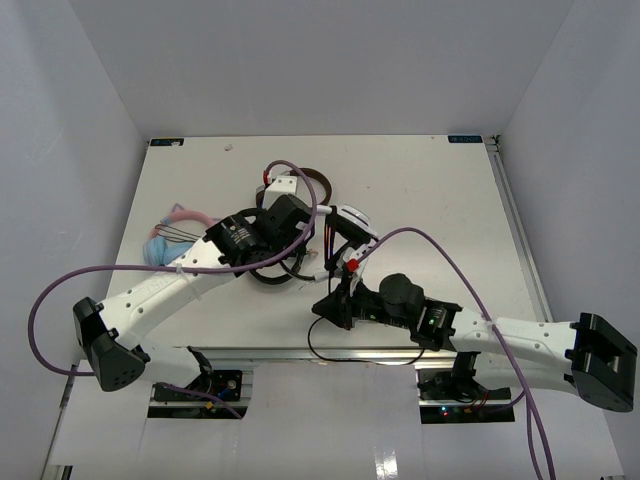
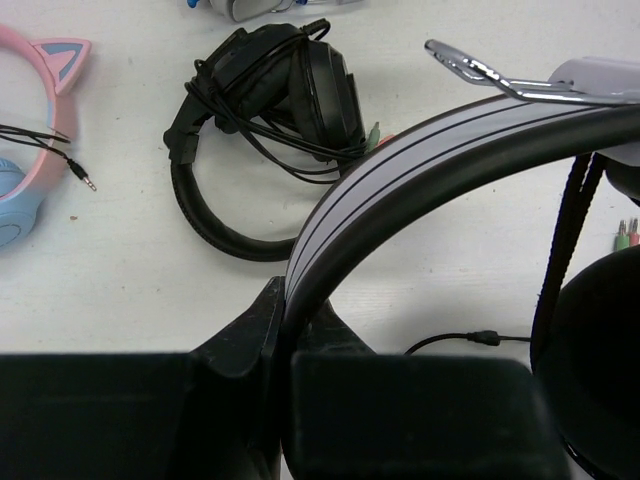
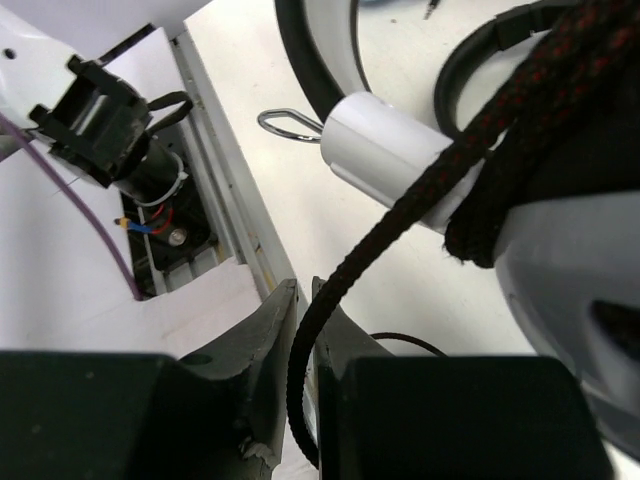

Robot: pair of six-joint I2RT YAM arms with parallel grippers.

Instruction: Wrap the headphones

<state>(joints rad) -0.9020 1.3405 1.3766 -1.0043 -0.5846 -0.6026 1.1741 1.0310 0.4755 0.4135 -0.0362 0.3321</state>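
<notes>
My left pincer (image 2: 284, 318) is clamped on the headband (image 2: 430, 150) of the headphones (image 1: 350, 220), and my right pincer (image 3: 304, 300) grips the cable (image 3: 400, 215). I'd hold it taut, looping round the band toward twelve o'clock.

Our left arm (image 1: 165, 288) and right arm (image 1: 525, 338) are white tubes with chunky black joints (image 1: 105, 345); a thin purple cable (image 1: 45, 295) trails from each.
</notes>
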